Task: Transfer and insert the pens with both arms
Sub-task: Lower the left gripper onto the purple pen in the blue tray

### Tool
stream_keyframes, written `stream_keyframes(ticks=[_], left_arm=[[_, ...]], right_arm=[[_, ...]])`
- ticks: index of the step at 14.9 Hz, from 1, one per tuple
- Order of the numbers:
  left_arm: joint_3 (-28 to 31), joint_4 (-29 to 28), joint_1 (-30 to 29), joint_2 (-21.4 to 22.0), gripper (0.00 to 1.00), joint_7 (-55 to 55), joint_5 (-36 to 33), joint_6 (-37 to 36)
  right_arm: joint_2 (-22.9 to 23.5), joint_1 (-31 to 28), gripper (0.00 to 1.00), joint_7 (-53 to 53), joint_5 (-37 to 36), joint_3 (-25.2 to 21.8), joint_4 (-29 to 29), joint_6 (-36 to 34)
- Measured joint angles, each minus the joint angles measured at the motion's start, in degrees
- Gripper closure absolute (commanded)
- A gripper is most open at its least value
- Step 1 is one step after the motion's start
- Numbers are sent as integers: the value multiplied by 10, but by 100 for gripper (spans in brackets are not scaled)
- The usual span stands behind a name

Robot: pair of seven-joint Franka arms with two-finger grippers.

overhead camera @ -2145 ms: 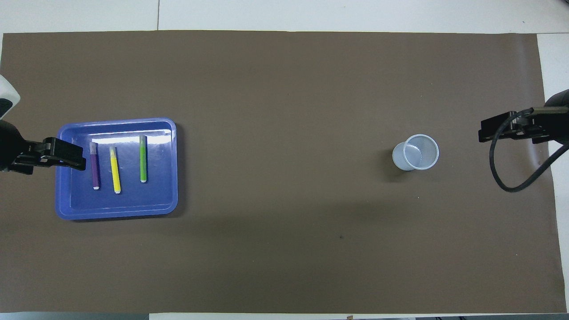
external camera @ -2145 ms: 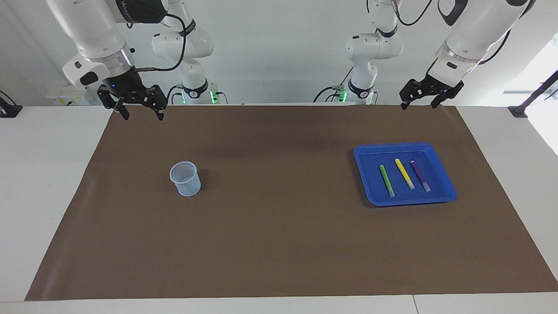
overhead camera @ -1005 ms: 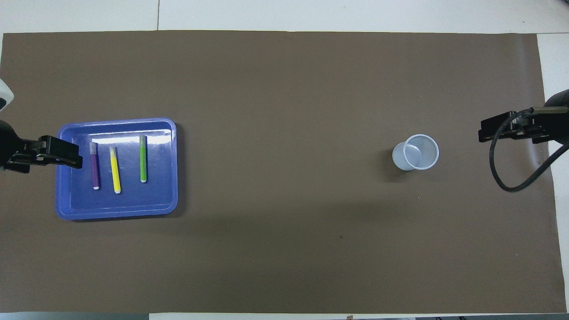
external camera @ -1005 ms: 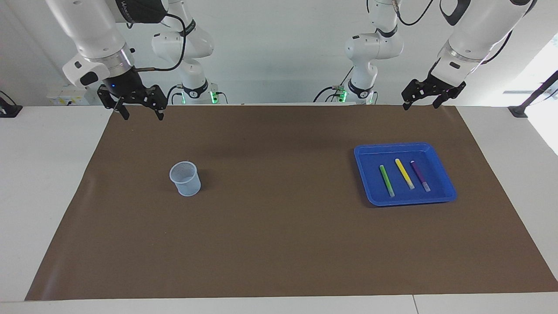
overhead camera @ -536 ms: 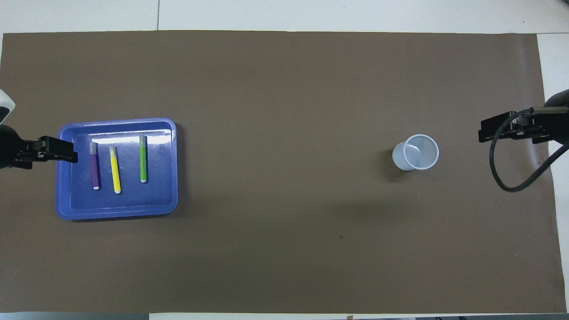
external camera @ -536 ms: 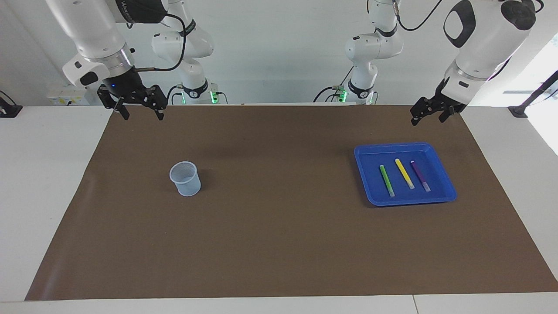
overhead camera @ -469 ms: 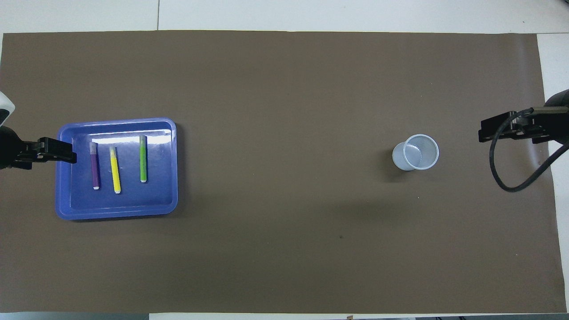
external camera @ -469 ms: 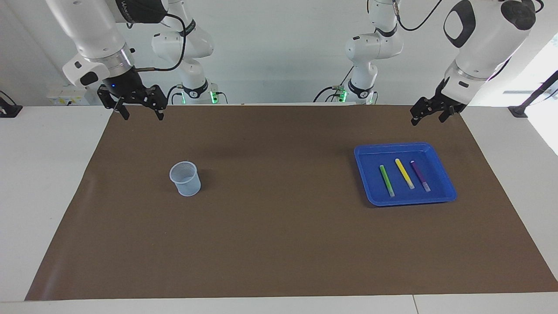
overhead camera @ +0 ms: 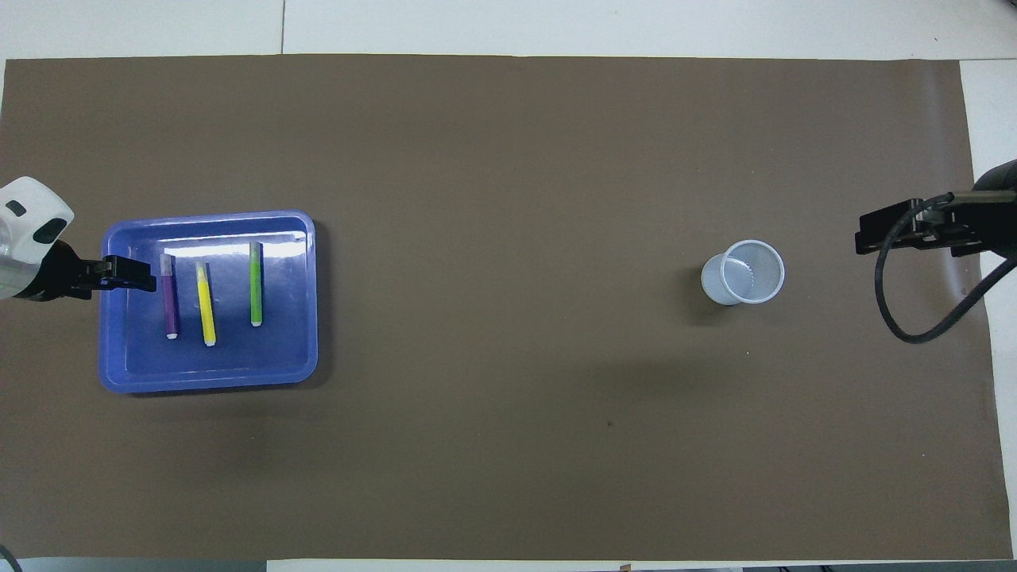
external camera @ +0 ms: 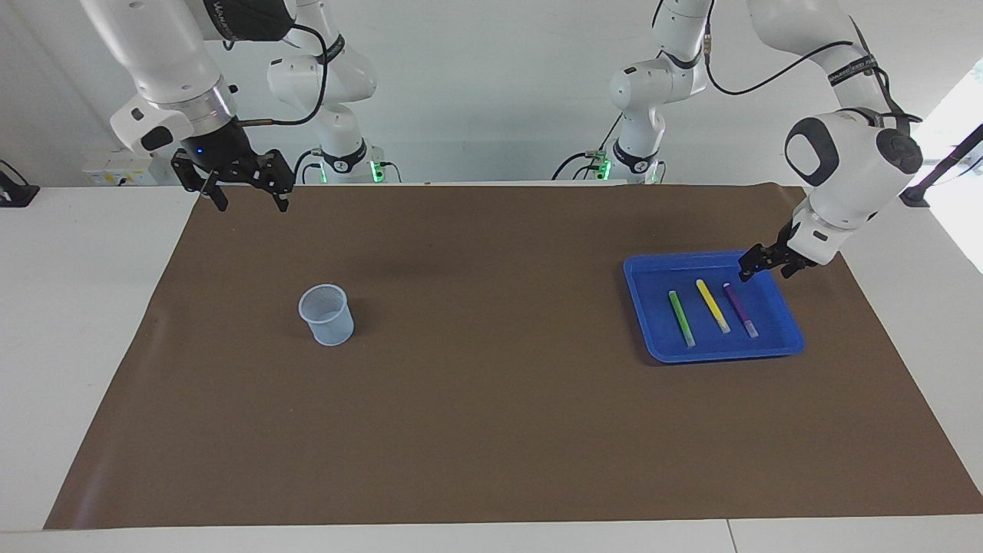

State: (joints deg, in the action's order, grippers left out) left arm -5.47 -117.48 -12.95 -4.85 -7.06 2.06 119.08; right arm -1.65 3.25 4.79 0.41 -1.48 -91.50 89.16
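We see a brown mat (external camera: 491, 384) covering most of the white table (external camera: 69, 322). On the mat a blue tray (external camera: 783, 342) sits toward the left arm's end, and a pale mesh cup (external camera: 327, 315) stands upright well apart from it, toward the right arm's end.

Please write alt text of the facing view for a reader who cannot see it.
The open left gripper hangs over the corner of a blue plastic tray holding a green, a yellow and a purple marker pen. The open right gripper waits over the brown mat's edge, and a pale mesh cup stands on the mat.
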Motion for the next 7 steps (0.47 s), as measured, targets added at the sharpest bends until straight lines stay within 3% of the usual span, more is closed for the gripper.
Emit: stream_keyframes(ticks=[7], left_arm=[[0,-31,-1,-55,22,-1,-1,90]], right_arm=[[0,0,0,0,0,0,0,0]])
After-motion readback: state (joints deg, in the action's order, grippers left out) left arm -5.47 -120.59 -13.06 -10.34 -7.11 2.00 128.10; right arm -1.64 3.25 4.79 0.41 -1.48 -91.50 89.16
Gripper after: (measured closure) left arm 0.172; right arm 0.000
